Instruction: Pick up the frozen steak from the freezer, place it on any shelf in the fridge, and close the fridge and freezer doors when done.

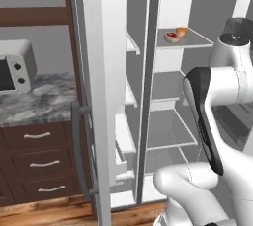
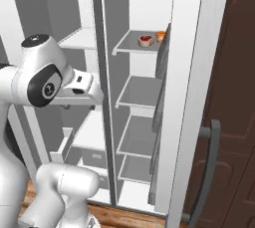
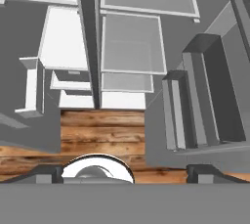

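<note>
Standing open, both compartments of the unit, with the arm held back in front of the divider.

The steak (image 1: 171,36) appears to rest on an upper shelf (image 2: 132,48) of the fridge (image 2: 137,97), beside an orange item (image 1: 182,31); identification is a judgement at this size. The gripper (image 3: 129,171) points down at the wood floor (image 3: 102,130), fingertips set wide apart and nothing between them, consistent with a completed release. The freezer (image 1: 126,121) and both doors (image 2: 187,97) remain open, so closing is outstanding.
</note>
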Motion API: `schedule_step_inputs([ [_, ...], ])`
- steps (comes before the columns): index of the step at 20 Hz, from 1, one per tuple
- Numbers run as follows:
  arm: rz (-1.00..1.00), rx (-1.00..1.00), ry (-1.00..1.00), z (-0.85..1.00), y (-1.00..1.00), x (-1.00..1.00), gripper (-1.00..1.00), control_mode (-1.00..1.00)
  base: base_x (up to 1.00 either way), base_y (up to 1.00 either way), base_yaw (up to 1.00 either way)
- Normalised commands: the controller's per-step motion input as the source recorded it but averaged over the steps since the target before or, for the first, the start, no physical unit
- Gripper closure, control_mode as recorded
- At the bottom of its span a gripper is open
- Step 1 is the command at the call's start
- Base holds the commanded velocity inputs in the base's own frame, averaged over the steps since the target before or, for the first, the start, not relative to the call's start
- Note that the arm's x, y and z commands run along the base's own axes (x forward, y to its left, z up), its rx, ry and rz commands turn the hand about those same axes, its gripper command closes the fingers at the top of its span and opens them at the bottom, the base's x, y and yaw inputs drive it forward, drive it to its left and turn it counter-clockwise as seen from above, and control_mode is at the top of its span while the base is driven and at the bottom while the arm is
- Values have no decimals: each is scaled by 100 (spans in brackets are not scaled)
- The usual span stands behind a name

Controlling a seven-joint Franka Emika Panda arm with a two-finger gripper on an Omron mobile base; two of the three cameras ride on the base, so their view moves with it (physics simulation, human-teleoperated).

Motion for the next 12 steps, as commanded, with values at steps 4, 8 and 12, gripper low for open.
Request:
schedule_step_inputs([
  [4,0,0,0,0,0,0,-100,100,-66,0,0],
  [8,0,0,0,0,0,0,-100,100,-57,0,0],
  [12,0,0,0,0,0,0,-100,100,-47,0,0],
])
